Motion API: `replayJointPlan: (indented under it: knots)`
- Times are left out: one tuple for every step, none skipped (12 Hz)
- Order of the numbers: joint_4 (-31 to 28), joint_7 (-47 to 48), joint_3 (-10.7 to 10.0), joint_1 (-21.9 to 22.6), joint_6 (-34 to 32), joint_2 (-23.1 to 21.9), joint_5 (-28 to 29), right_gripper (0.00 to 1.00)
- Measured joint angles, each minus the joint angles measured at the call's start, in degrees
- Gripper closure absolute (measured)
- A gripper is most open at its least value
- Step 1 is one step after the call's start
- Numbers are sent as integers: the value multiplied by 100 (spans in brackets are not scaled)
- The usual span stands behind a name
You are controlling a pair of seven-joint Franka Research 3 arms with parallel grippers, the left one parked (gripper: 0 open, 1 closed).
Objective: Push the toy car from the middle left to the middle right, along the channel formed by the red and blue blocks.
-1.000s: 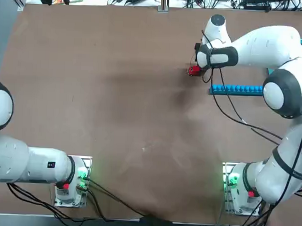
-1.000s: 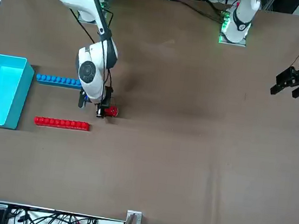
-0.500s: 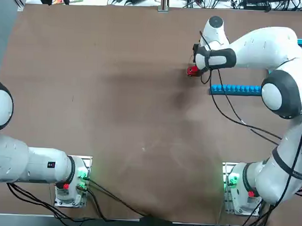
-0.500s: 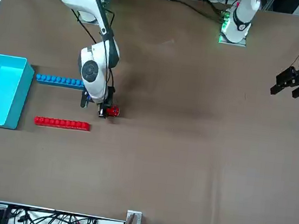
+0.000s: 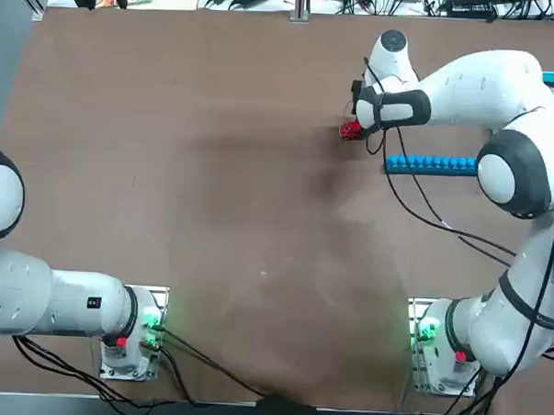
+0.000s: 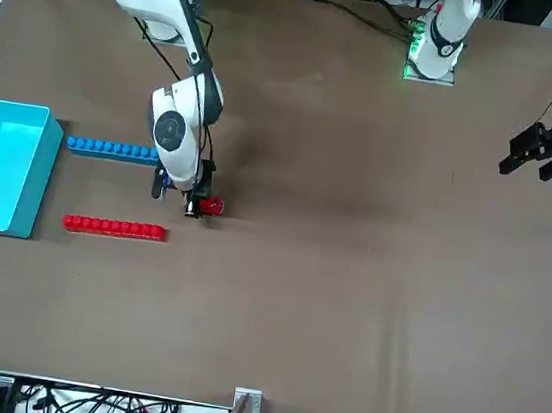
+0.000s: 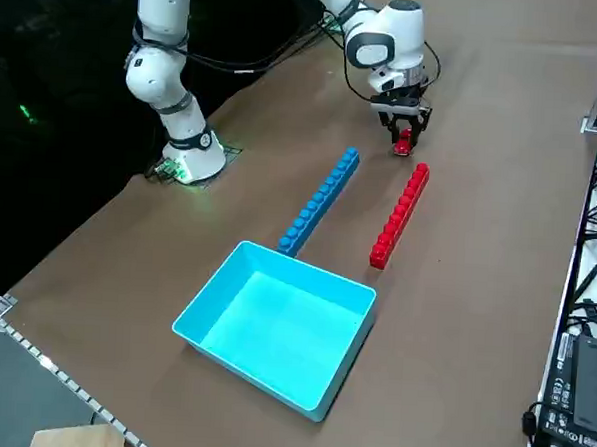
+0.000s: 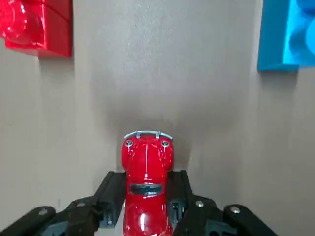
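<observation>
1. Glossy red, with a chrome bumper and a dark window, the toy car (image 8: 147, 162) sits on the brown counter (image 6: 348, 276), to the left of both brick bars and outside the channel (image 7: 356, 212). Its bumper end faces the channel's mouth, and it lies roughly in line with the strip.
2. My right end effector (image 8: 147, 189) is low over the counter and has the car gripped, one finger against each flank, just short of the bars' left ends.
3. My right arm (image 5: 480, 88) reaches out from its base and bends back to the left, passing above part of the blue block (image 5: 435, 166).
4. The blue block lies on the side of the channel nearer my base, its studs facing up.
5. The red block (image 6: 114, 228) lies parallel to it on the far side, also studs up. The two stand apart, with bare brown surface between them; neither touches the car.
6. Past the right ends of the bars rests a light blue open box (image 7: 273, 322), near both. I see its bare inside floor in the view from my right side.
</observation>
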Motion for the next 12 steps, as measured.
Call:
replayJointPlan:
  knots:
    - [43, 32, 0, 43, -1, 27, 1, 51]
    - [61, 78, 1, 65, -1, 38, 1, 51]
    - [80, 116, 0, 92, 0, 51, 1, 51]
    - [100, 150, 1, 121, 3, 65, 1, 51]
    - [122, 185, 1, 150, 4, 79, 1, 51]
    - [146, 226, 1, 175, 4, 94, 1, 51]
    - [161, 256, 0, 195, 4, 103, 1, 51]
    - [172, 286, 0, 213, 6, 109, 1, 51]
    - [183, 323, 0, 231, 8, 117, 1, 51]
    - [194, 351, 0, 248, 9, 123, 1, 51]
    - [202, 373, 0, 262, 12, 128, 1, 51]
    - [207, 398, 0, 272, 14, 132, 0, 51]
